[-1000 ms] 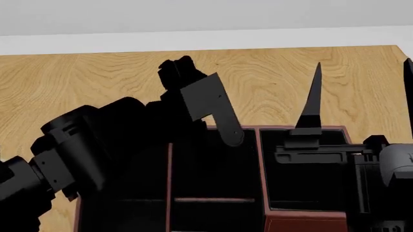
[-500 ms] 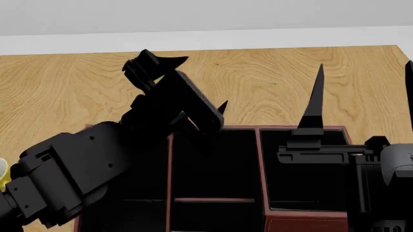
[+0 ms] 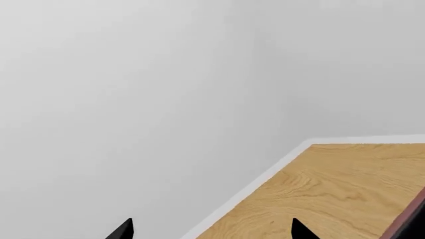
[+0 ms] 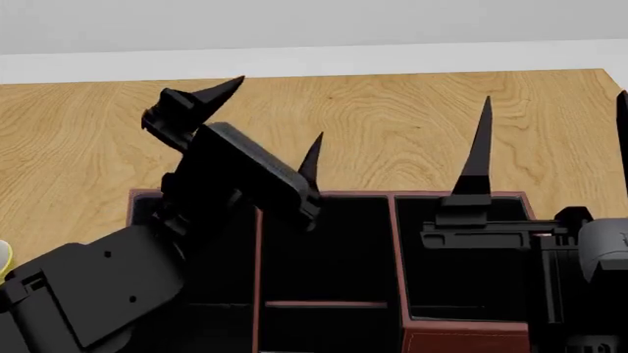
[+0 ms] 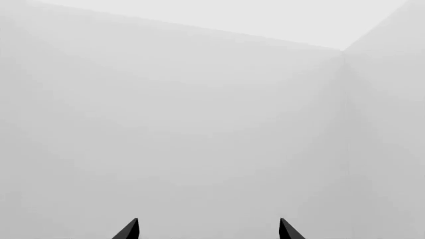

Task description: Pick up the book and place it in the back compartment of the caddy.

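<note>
a light wooden table (image 4: pixel 412 125) with swirling grain carries everything, its far edge meeting a pale wall. a large caddy (image 4: pixel 393 197) with dark red-brown walls and a black, divided inside stands on it toward the near right. near the table's left edge, a small bit of something yellow (image 4: pixel 5 259) shows, mostly hidden by a robot arm.

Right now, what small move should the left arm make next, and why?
Probably draw the left gripper back toward the robot, clear of the caddy. Its fingers stand apart with nothing between them in the wrist view, and the arm hides the caddy's back left section, so I cannot see the book.
</note>
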Available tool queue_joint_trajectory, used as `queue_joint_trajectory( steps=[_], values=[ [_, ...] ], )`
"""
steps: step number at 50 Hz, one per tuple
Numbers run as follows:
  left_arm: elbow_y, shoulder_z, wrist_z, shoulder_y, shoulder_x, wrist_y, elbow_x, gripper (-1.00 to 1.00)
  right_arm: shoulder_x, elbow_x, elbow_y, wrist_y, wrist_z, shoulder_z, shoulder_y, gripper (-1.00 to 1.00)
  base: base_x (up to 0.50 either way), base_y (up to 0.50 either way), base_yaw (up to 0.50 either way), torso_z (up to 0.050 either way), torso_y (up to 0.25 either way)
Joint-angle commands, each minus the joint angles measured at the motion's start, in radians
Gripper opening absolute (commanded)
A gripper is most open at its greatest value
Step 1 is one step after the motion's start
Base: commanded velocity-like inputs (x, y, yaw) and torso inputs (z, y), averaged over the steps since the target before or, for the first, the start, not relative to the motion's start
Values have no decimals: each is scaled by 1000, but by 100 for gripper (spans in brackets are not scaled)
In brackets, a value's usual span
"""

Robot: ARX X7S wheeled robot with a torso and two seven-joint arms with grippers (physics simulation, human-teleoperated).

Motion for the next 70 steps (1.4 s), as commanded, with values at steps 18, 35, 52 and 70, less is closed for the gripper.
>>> queue_joint_trajectory(
  steps=[18, 35, 52, 70],
  values=[
    [248, -48, -178, 96, -135, 62, 4, 100, 5, -8, -18, 38, 12, -21, -5, 100, 0, 0, 0, 0, 0],
    [310, -55, -236, 112, -175, 51, 18, 100, 1, -4, -6, 25, 4, -18, -4, 100, 0, 0, 0, 0, 0],
    [391, -64, -312, 159, -233, 54, 30, 100, 6, -7, -21, 34, 16, -16, -9, 100, 0, 0, 0, 0, 0],
    [465, -63, -353, 174, -260, 48, 54, 100, 13, -1, -42, 45, 26, -10, -11, 100, 0, 0, 0, 0, 0]
  ],
)
